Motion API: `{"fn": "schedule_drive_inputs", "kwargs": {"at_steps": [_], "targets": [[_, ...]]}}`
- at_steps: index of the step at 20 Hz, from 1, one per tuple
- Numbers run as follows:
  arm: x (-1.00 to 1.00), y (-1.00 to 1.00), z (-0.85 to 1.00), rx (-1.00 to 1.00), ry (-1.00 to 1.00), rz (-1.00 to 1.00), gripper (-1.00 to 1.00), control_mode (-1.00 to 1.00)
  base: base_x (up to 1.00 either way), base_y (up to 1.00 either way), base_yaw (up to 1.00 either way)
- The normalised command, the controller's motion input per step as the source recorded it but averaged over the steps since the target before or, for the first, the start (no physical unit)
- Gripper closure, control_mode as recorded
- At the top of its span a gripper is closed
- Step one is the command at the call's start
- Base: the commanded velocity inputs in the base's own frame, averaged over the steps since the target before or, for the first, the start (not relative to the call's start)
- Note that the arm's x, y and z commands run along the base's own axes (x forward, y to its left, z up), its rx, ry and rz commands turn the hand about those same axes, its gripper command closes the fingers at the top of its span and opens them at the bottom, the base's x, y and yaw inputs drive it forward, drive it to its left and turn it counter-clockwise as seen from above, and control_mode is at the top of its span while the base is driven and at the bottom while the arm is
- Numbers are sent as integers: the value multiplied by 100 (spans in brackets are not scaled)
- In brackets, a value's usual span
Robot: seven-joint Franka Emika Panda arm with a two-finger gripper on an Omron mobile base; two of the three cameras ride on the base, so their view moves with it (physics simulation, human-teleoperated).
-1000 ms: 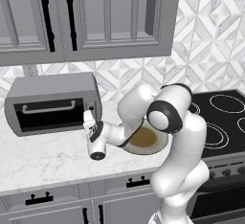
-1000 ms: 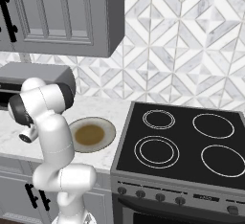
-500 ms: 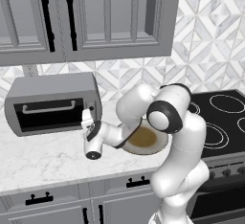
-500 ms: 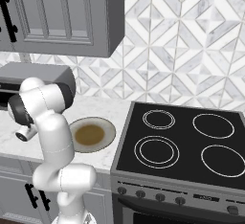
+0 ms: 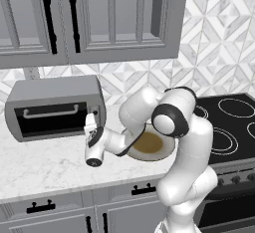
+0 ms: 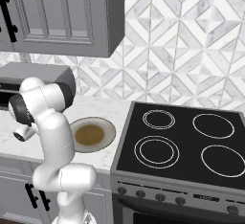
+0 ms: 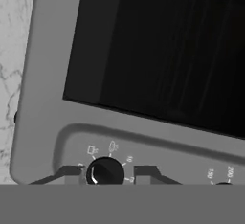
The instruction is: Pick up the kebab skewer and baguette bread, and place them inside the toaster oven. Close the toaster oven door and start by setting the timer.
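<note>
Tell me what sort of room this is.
A home kitchen, rendered rather than real. The signs: a black four-ring stove, a grey toaster oven on a marble counter, and grey cabinets over a patterned tile wall.

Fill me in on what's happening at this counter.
The arm has reached its pincer to the toaster oven, with one finger on either side of a black knob on the control panel. The door is shut, its glass dark. A round plate sits on the counter beside the stove.
</note>
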Motion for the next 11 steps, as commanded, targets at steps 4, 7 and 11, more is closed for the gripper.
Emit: {"fn": "schedule_drive_inputs", "kwargs": {"at_steps": [4,7,11], "targets": [[33,0,2,53,0,-4,100,-100,0,0,0],[33,0,3,54,0,-4,100,-100,0,0,0],[26,0,0,55,0,-4,100,-100,0,0,0]]}}
